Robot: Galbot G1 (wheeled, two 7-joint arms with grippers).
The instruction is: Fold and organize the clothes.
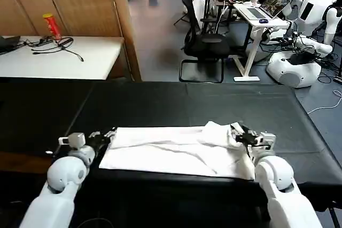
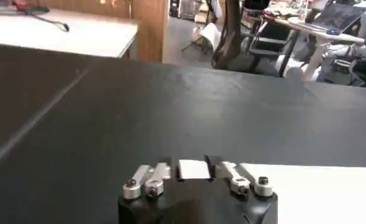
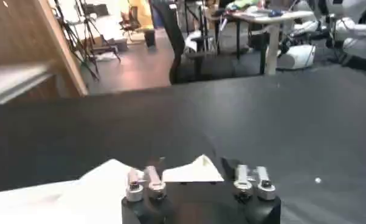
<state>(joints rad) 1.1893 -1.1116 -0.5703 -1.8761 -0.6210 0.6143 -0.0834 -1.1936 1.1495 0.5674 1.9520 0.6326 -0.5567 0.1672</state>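
A matte black table (image 1: 176, 105) runs across a workshop floor, with a white desk (image 1: 59, 57) far left, a black office chair (image 1: 206, 44) beyond the far edge and white robots (image 1: 299, 36) parked far right.

The left gripper (image 1: 107, 135) sits low on the table at the left end of the T-shirt (image 1: 171, 150); in the left wrist view its black fingers (image 2: 214, 165) stand either side of a strip of white cloth (image 2: 194, 170), pinching that edge. The right gripper (image 1: 243, 136) is at the shirt's right end, and in the right wrist view a peaked corner of fabric (image 3: 192, 170) lies between its jaws, apparently clamped.

The T-shirt is soft white cotton, folded into a long flat band near the front edge of the table, lying left to right between the two grippers. Shallow creases cross it, and its right end is bunched into a raised lump. No lettering shows on the upward side.

On the white desk stand a red cylindrical can (image 1: 52, 26) with a yellow lid, its label unreadable, and loose black cables (image 1: 59, 45).
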